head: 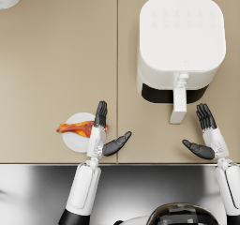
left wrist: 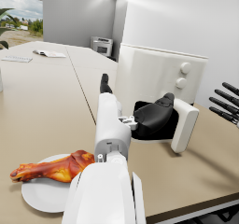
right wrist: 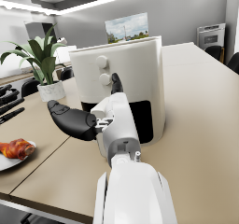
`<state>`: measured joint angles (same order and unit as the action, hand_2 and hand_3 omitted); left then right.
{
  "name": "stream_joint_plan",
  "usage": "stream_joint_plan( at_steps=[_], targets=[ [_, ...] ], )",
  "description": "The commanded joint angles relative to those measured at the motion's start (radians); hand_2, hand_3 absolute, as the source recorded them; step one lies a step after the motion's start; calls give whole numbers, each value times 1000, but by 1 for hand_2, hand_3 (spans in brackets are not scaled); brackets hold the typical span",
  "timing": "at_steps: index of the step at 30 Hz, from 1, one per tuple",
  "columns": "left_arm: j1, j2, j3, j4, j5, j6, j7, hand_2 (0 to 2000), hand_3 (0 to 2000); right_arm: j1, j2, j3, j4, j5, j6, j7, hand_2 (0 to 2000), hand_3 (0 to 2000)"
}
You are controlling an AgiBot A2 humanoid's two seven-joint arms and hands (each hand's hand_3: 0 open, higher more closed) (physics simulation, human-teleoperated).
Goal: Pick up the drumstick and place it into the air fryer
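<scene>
From the head view, one drumstick (head: 75, 128) lies on one white plate (head: 75, 143) on the tabletop (head: 56, 69), beside the left hand (head: 101, 135), whose fingers are spread and hold nothing. One white air fryer (head: 180, 46) stands with its drawer (head: 178, 103) closed; the right hand (head: 206, 137) is likewise open and empty.

The left wrist view shows the drumstick (left wrist: 53, 168) resting on the plate (left wrist: 42, 195).

The right wrist view shows one potted plant (right wrist: 42, 64) beside the air fryer (right wrist: 126, 73).

On the table (head: 56, 55) the drumstick (head: 75, 128) lies on a plate (head: 75, 142) at the left near the front edge, the air fryer (head: 180, 41) stands to the right, further back, its drawer (head: 179, 104) closed
</scene>
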<state>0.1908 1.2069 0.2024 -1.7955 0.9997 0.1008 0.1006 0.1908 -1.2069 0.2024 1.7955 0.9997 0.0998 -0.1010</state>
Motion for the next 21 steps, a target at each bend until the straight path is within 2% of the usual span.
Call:
stream_joint_plan(
  at_steps=[1, 19, 20, 21],
  targets=[
    [0, 0, 0, 0, 0, 0, 0, 0, 0, 0, 0, 0, 0, 0, 0, 0, 0, 0],
    [0, 0, 0, 0, 0, 0, 0, 0, 0, 0, 0, 0, 0, 0, 0, 0, 0, 0],
    [2, 1, 30, 16, 0, 0, 0, 0, 0, 2, -1, 30, -16, 0, 0, 0, 0, 0],
    [-2, 2, 23, 10, 0, -29, -28, 0, 0, 4, -5, 26, -3, 0, -28, 29, 0, 0]
  ],
)
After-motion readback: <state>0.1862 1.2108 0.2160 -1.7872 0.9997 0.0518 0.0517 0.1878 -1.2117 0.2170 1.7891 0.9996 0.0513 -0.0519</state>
